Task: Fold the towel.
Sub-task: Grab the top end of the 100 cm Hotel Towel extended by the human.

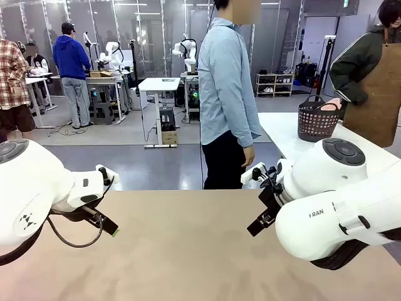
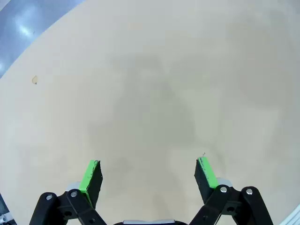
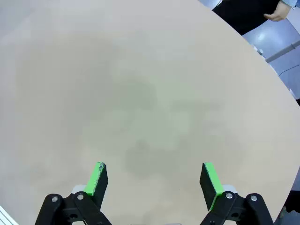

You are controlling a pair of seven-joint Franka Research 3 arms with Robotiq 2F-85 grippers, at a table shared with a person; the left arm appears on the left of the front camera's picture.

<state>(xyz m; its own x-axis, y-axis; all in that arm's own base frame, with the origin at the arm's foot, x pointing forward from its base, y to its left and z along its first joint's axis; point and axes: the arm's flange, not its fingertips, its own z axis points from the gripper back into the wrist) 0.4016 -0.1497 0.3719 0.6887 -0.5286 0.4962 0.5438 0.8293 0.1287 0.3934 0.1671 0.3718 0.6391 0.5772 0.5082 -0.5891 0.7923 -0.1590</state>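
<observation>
Left claw (image 2: pixel 149 171) wide open, empty, above tan table (image 2: pixel 154 70). Right claw (image 3: pixel 152 173) likewise. Pink towel (image 1: pixel 333 105), seemingly, in far basket (image 1: pixel 315 123).

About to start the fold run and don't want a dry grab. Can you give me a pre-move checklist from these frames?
1. Left gripper open with nothing between the pads: ok.
2. Right gripper open with nothing between the pads: ok.
3. Towel laid out on the tan table: not ok. A pink cloth, likely the towel, sits in the dark basket on the white table at far right.
4. Person clear of both arms: ok. They stand at the far edge with a hand at their side, off the tabletop.
5. Which way the towel's band and tag face: cannot tell, the basket hides most of it.
</observation>
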